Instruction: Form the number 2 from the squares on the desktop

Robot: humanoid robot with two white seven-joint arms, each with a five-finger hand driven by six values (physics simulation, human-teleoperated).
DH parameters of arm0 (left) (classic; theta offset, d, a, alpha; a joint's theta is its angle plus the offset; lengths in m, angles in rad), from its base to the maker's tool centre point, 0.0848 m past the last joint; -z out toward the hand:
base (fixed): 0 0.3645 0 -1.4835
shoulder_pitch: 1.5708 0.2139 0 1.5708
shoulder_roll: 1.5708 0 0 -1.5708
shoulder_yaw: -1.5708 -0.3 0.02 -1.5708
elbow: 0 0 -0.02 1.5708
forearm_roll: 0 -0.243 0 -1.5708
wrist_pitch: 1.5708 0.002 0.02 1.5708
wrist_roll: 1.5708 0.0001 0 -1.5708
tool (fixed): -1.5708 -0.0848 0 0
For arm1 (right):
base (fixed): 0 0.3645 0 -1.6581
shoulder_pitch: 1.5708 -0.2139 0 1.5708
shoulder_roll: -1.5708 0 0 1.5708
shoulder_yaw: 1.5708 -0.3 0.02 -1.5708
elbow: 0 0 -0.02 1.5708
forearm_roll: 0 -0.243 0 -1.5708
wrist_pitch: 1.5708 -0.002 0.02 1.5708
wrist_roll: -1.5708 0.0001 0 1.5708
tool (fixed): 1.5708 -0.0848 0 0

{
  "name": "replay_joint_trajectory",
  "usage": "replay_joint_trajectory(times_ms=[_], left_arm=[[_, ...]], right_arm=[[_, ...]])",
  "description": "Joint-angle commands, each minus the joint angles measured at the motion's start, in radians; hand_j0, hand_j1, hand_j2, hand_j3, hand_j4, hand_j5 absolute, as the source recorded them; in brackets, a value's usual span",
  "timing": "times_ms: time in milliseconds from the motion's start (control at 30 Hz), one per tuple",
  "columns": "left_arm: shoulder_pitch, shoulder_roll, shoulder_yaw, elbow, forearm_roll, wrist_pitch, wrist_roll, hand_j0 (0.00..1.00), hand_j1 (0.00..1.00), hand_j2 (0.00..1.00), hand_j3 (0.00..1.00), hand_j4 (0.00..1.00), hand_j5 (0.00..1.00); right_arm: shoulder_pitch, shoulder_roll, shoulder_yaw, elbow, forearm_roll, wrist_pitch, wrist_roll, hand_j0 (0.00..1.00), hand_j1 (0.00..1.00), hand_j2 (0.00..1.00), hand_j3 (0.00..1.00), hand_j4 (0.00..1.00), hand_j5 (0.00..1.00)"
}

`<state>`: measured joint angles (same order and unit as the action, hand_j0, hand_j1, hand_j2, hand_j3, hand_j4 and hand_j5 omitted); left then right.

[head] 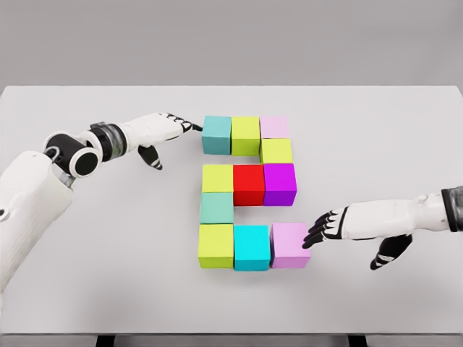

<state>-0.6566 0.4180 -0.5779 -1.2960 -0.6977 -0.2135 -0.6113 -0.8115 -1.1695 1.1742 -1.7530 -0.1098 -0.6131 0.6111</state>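
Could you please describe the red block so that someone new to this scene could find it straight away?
On the white table, coloured blocks form a figure 2. Its middle row has three blocks, and the red block sits in the centre of that row, between a yellow-green block and a purple block. It is the only red one.

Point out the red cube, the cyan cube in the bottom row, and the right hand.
red cube [248, 183], head view, top face
cyan cube [252, 246], head view, top face
right hand [346, 225], head view, back of hand

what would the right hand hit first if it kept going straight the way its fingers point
The right hand points left; the light pink cube at the figure's bottom right lies first, fingertips apparently already at its side.
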Motion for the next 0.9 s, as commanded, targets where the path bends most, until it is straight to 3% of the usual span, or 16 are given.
replay_joint_trajectory(times_ms=[0, 433, 567, 767, 867], left_arm=[[-0.002, 0.007, 0.001, 0.000, 0.003, -0.003, 0.000, 1.00, 1.00, 1.00, 1.00, 1.00, 1.00], [0.000, 0.082, 0.015, -0.017, 0.052, -0.012, 0.000, 1.00, 1.00, 1.00, 1.00, 1.00, 1.00], [0.006, 0.124, 0.015, -0.058, 0.070, -0.012, 0.000, 1.00, 1.00, 1.00, 1.00, 1.00, 1.00], [0.009, 0.130, 0.020, -0.062, 0.072, -0.012, 0.000, 1.00, 1.00, 1.00, 1.00, 1.00, 1.00], [0.012, 0.176, 0.039, -0.095, 0.161, -0.021, 0.000, 1.00, 1.00, 1.00, 1.00, 1.00, 1.00]], right_arm=[[0.000, 0.005, -0.001, 0.000, -0.007, 0.002, 0.000, 1.00, 1.00, 1.00, 1.00, 1.00, 1.00], [-0.003, 0.019, -0.001, 0.000, -0.005, 0.002, 0.000, 1.00, 1.00, 1.00, 1.00, 1.00, 1.00], [-0.003, 0.019, -0.001, 0.000, -0.005, 0.002, 0.000, 1.00, 1.00, 1.00, 1.00, 1.00, 1.00], [-0.014, 0.010, -0.005, 0.000, -0.005, 0.002, 0.000, 1.00, 1.00, 1.00, 1.00, 1.00, 1.00], [-0.018, -0.024, -0.022, 0.000, -0.008, 0.002, 0.000, 1.00, 1.00, 1.00, 1.00, 1.00, 1.00]])
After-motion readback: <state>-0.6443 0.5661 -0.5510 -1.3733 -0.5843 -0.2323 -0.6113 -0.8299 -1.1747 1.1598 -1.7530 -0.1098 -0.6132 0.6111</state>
